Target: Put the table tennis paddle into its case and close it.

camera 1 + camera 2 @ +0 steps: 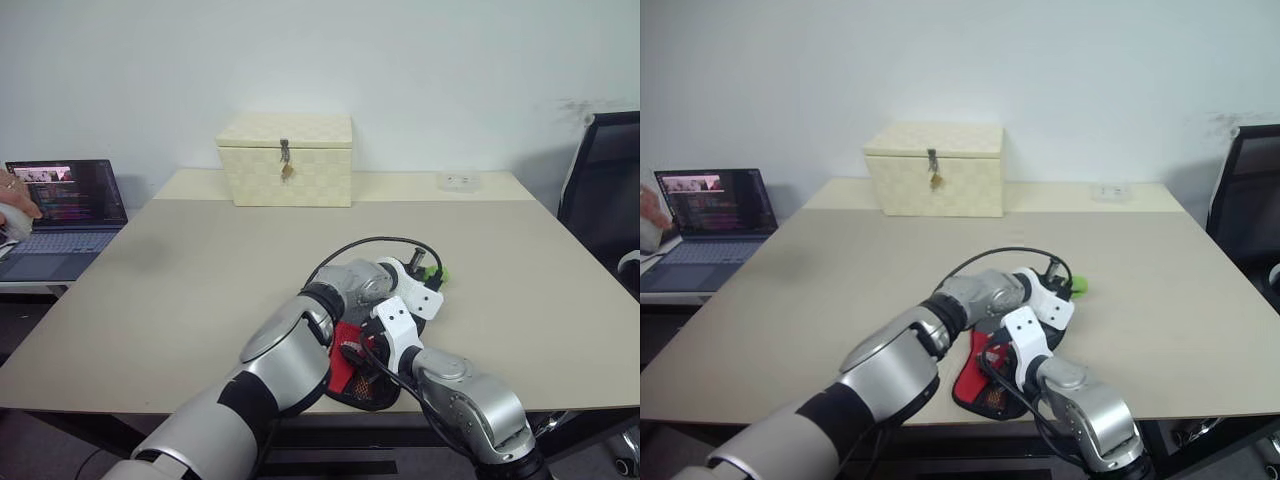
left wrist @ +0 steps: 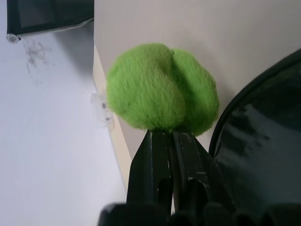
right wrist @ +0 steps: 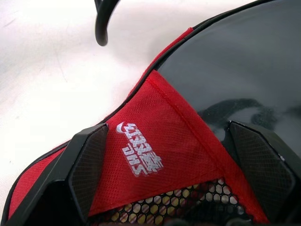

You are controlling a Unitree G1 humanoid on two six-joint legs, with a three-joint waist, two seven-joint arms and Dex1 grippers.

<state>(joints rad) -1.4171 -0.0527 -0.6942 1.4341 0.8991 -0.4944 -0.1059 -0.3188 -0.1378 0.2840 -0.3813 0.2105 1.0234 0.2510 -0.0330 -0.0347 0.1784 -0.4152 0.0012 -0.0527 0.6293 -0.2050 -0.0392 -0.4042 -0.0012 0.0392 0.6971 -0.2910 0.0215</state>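
Your left pincer (image 2: 162, 141) is clenched on a green pompom (image 2: 162, 87); your right pincer (image 3: 176, 169), released, straddles the case (image 3: 160, 141) at the bench's (image 1: 200, 270) six o'clock edge.

Even, soft indoor light fills the room; the pale surface (image 1: 200, 290) shows only faint shadows. The case (image 3: 244, 61) carries glossy reflections, and a green pompom (image 2: 160, 87) looks fuzzy up close.

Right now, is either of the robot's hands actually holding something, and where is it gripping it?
The left end effector is shut on a fuzzy green pom-pom, pinching its base. The right end effector is open over the case, holding nothing.
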